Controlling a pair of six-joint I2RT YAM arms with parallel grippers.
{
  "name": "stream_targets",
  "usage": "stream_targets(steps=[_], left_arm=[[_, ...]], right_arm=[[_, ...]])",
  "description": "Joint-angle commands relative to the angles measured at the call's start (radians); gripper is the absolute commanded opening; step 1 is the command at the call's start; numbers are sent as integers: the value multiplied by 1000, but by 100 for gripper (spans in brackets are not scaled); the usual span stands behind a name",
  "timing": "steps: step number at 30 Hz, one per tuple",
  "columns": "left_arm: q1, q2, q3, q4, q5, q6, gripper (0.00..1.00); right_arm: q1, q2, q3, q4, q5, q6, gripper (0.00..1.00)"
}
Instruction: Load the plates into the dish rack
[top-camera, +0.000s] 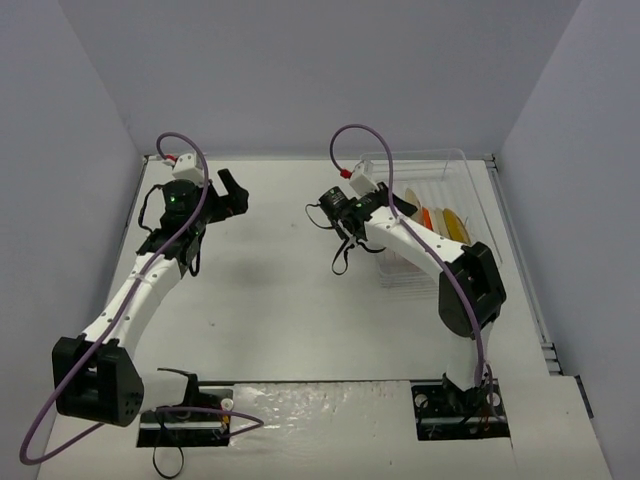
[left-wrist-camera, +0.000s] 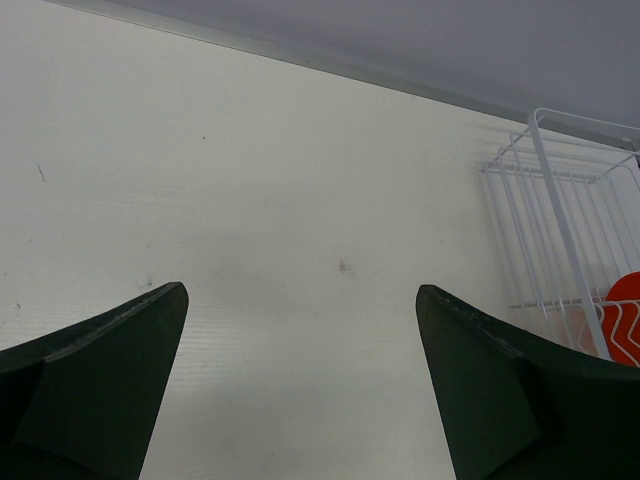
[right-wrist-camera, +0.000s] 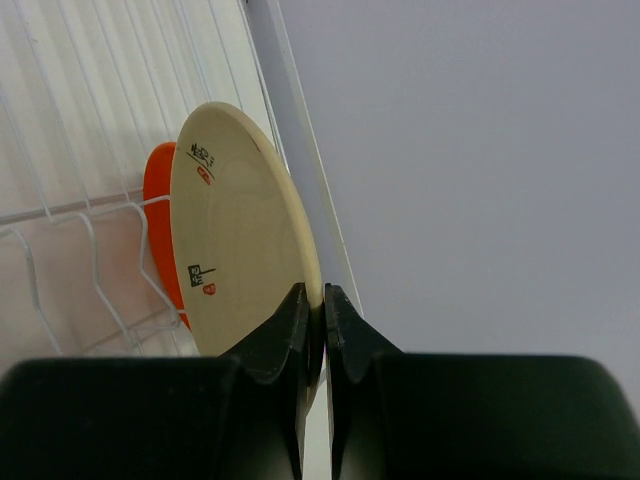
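clearly, the right gripper (right-wrist-camera: 313, 302) is pressed together on the rim of a cream plate (right-wrist-camera: 235, 230), one finger on each face, pinching it on edge. the cream plate carries small black and red printed marks and stands nearly upright, just beside an orange-red plate (right-wrist-camera: 157, 195) behind it. both stand over the thin white wires of the dish rack (right-wrist-camera: 60, 215); whether the cream plate's lower edge sits in a slot is hidden by the gripper. in the top view the dish rack lies at the far right of the white desk (top-camera: 280, 300), with the orange-red plate and a yellowish-tan plate (top-camera: 455, 226) on edge inside it. the left gripper (left-wrist-camera: 302, 295) is spread wide above the desk, well apart from the dish rack, whose corner shows to its right.
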Motion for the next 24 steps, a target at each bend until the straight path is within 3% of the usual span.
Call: stream_targets(steps=[1,8,19,24], left_arm=[[15,-8,25,43,-2,4,97],[21,-16,18,42,-7,7,97],[23,-17,19,40,-8,7,97],[23,-17,20,37,-12,9,97]], right_arm=[[9,16,48,-100,110,80,0],[-21,-67,-66,140,-31,-103,0],[-87,-156,-181,273,-178,-191,0],[-89,-188,-209,305,-256,-197,32]])
